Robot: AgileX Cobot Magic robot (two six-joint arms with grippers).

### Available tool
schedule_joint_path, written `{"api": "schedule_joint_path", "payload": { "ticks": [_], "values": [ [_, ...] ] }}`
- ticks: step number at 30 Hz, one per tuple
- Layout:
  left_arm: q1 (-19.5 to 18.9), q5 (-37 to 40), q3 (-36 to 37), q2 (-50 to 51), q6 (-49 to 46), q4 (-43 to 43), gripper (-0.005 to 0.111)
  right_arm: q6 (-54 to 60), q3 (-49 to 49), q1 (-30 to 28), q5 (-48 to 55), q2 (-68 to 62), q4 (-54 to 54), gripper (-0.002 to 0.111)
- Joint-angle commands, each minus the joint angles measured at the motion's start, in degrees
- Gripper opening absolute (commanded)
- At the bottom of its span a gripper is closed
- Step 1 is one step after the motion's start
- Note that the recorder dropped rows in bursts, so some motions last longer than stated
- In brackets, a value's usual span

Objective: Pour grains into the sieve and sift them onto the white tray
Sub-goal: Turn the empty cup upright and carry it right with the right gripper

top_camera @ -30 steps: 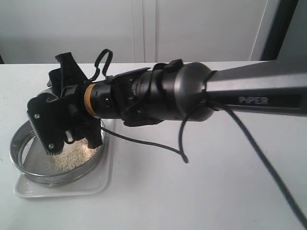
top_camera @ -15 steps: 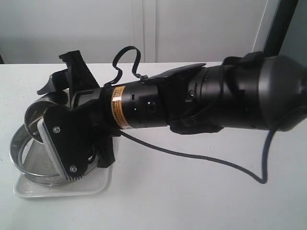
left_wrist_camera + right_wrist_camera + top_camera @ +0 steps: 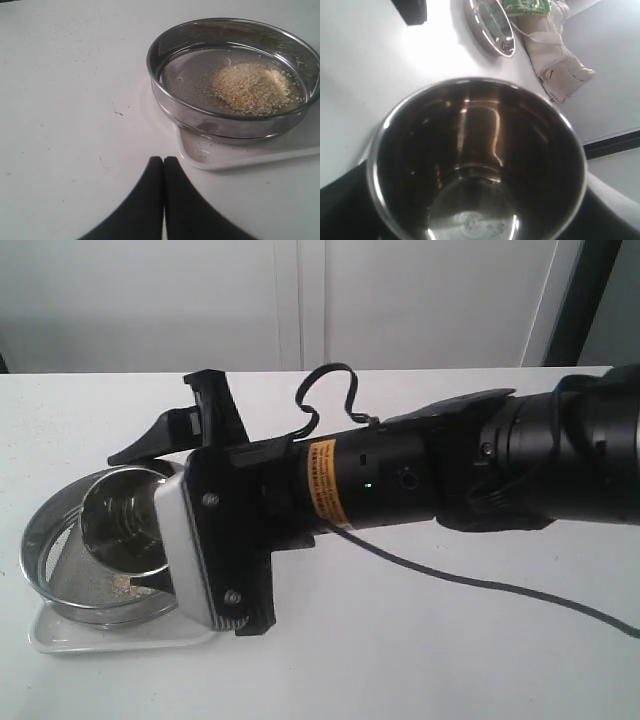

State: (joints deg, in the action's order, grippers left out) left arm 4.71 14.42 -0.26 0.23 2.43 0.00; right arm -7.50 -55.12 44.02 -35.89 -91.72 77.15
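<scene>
Cup (image 3: 120, 525), clamped in right gripper (image 3: 170, 505), tilts over sieve (image 3: 200, 107), hiding most grains (image 3: 250, 87); left gripper (image 3: 163, 162), pinched closed, faces white tray (image 3: 225, 157) edge.

Robotics lab or test bench, by the look. Bare white tabletop (image 3: 420, 660), plain white wall panels (image 3: 150, 300) behind, dark upright frame (image 3: 578, 290) at the right edge. Black robot arm (image 3: 450, 480), yellow label (image 3: 322, 492), loose cable (image 3: 480, 583), stretched over the table, steel cup (image 3: 120, 520) in its grip over a sieve (image 3: 35, 550).
</scene>
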Motion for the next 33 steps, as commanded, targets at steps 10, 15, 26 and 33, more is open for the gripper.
{"api": "schedule_joint_path", "payload": {
  "ticks": [10, 15, 26, 33],
  "values": [
    [-0.12, 0.06, 0.26, -0.23, 0.27, 0.00, 0.000, -39.38, 1.41, -11.02, -5.59, 0.76, -0.37, 0.000],
    [-0.12, 0.06, 0.26, -0.23, 0.27, 0.00, 0.000, -54.07, 1.41, -12.75, 3.25, 0.96, -0.42, 0.000],
    [-0.12, 0.06, 0.26, -0.23, 0.27, 0.00, 0.000, -55.71, 1.41, -16.42, 22.09, 0.96, -3.12, 0.000],
    [-0.12, 0.06, 0.26, -0.23, 0.27, 0.00, 0.000, -52.57, 1.41, -21.98, 22.50, 0.96, -12.22, 0.000]
  ]
}}
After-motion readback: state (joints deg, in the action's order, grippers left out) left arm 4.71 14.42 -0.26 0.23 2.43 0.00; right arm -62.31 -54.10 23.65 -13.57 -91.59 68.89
